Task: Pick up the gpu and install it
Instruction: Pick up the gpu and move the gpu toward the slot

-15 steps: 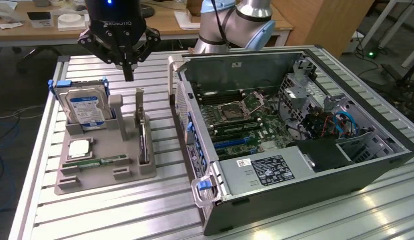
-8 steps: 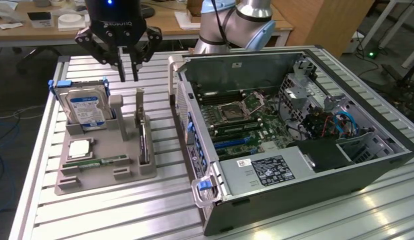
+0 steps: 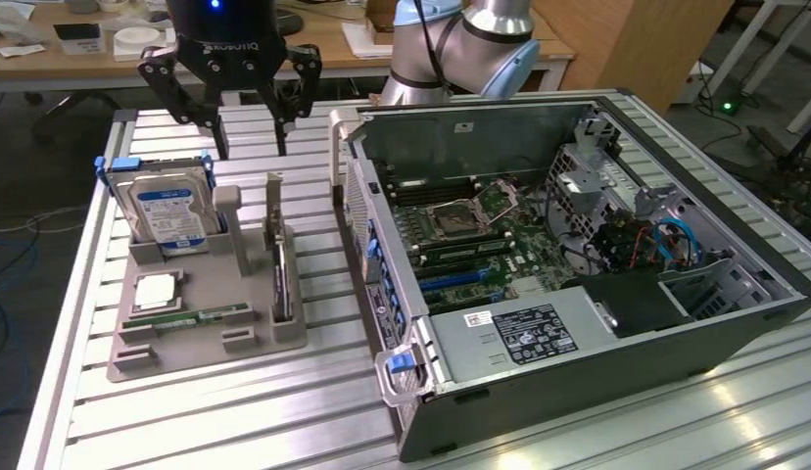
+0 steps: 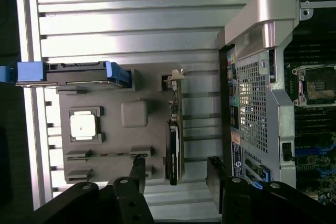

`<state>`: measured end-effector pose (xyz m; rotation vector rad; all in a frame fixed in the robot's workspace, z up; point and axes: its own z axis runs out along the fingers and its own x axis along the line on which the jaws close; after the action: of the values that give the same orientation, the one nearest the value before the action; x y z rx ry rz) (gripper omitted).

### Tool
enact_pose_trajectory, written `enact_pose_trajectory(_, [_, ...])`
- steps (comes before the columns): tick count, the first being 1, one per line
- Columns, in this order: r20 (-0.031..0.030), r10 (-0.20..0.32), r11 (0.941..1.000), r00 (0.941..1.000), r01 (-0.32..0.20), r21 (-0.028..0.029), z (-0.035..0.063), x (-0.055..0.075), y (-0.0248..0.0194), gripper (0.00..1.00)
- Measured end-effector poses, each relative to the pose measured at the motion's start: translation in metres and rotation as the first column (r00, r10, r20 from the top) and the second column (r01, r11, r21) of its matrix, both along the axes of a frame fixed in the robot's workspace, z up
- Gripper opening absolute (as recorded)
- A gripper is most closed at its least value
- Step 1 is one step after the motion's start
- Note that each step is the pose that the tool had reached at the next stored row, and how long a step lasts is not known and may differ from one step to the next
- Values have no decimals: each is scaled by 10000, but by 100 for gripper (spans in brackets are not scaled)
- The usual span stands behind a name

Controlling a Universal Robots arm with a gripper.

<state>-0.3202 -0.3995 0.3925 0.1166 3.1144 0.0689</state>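
Exterior and wrist views of a computer-assembly bench. A slatted aluminium table (image 3: 183,411) (image 4: 131,30) fills most of the exterior view; behind it, along the top of the frame, stand wooden desks (image 3: 327,39) strewn with small items, and at the upper right a wooden panel (image 3: 628,49). Dark floor with loose cables (image 3: 14,245) shows at the left edge. On the exterior view's left half of the table lies a grey holder tray (image 3: 268,343) (image 4: 113,135). It carries a hard drive (image 3: 170,211) (image 4: 79,72) standing upright in blue rails, a processor chip (image 3: 155,292) (image 4: 84,125) lying flat, and a memory stick (image 3: 190,315) (image 4: 105,155) in a slot. The gpu (image 3: 281,274) (image 4: 173,145) stands on its long edge in the tray's slot nearest the computer case (image 3: 615,343) (image 4: 257,108). The case lies on its side at centre and right, its panel off and the motherboard (image 3: 471,235) exposed. The arm (image 3: 464,49) rises at top centre. The gripper (image 3: 252,152) (image 4: 176,169) hangs at the upper left of the exterior view, above the far end of the tray; its fingers are spread wide apart, hold nothing, and touch nothing. In the wrist view the gpu lies between the two spread fingers (image 4: 137,174), well below them.
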Motion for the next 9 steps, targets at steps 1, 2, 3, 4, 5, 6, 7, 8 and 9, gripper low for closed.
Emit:
enact_pose_trajectory(1, [0,0,10000,10000,0,0,0,0,0,59])
enact_pose_trajectory(2, [0,0,10000,10000,0,0,0,0,0,59])
enact_pose_trajectory(3, [0,2,10000,10000,-2,0,0,0,0,59])
enact_pose_trajectory(4, [1,15,10000,10000,-15,-1,0,0,0,59])
enact_pose_trajectory(5, [0,38,10000,10000,-38,0,-1,0,0,59])
enact_pose_trajectory(6, [-1,77,10000,10000,-77,0,-2,0,0,59])
enact_pose_trajectory(7, [0,147,9999,9999,-147,0,-6,0,0,59])
enact_pose_trajectory(8, [-3,269,9996,9996,-269,1,-11,0,0,59])
enact_pose_trajectory(9, [-5,450,9990,9990,-450,0,-17,0,0,59])
